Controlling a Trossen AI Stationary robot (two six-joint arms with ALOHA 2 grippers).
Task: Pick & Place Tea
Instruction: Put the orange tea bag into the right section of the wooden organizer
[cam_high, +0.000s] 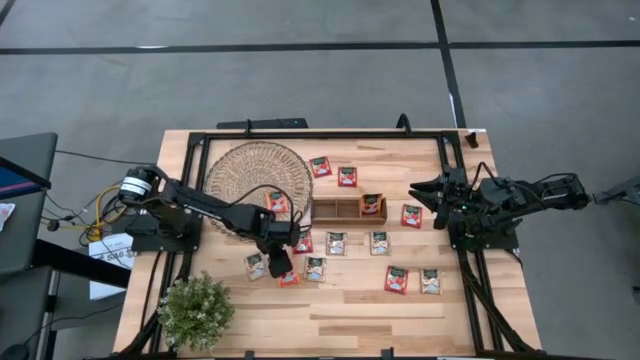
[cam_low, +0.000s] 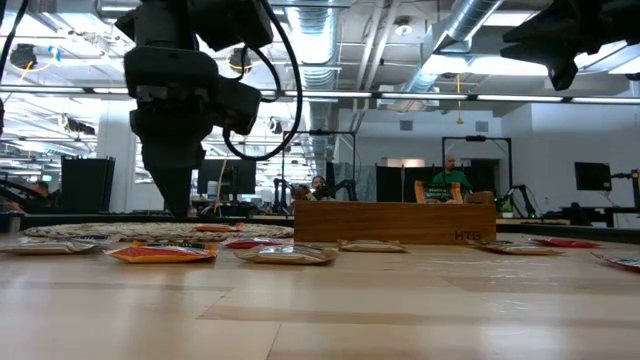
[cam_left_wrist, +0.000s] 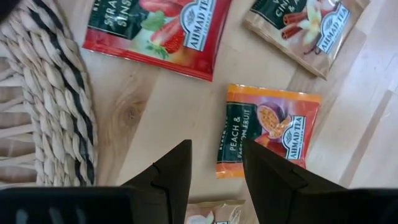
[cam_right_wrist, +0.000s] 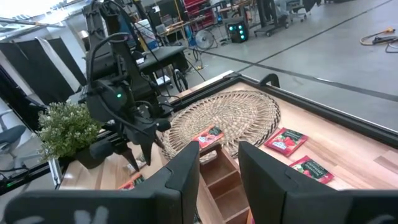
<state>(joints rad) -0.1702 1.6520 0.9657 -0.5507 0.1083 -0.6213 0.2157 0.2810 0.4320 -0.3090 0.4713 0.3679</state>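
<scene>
Pale wooden table (cam_high: 350, 310), frame centre. Left arm reaches from left edge, bent, its gripper (cam_high: 279, 264) pointing down, fingers parted, holding nothing, above an orange square paper tea sachet (cam_left_wrist: 268, 132). Right gripper (cam_high: 424, 193) waits at right, fingers apart, empty. More sachets lie scattered mid-table.

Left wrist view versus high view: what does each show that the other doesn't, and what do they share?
Only the left wrist view shows the print: an orange peach and passion fruit sachet just past the open left gripper, with a red strawberry sachet beyond.

Only the high view shows the wooden tray, the potted plant and the waiting right gripper beside the tray.

Both show the woven mat and sachets on the table.
</scene>
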